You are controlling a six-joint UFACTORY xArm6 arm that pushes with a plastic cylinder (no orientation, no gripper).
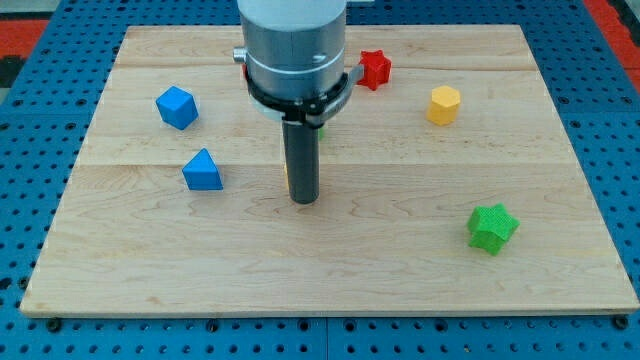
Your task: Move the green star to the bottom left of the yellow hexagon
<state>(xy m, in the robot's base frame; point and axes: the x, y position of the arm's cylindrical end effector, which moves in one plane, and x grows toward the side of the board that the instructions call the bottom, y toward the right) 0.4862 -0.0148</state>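
Here, my tip mid-board | green star well right | red star half-hidden | end effector in view

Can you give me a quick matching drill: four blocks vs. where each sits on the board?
Blocks:
1. green star
2. yellow hexagon
3. red star
4. blue cube

Places:
A. view's upper left
B. view's lower right
C. by the top edge, just right of the arm
D. view's upper right

Pairs: 1-B, 2-D, 3-C, 4-A
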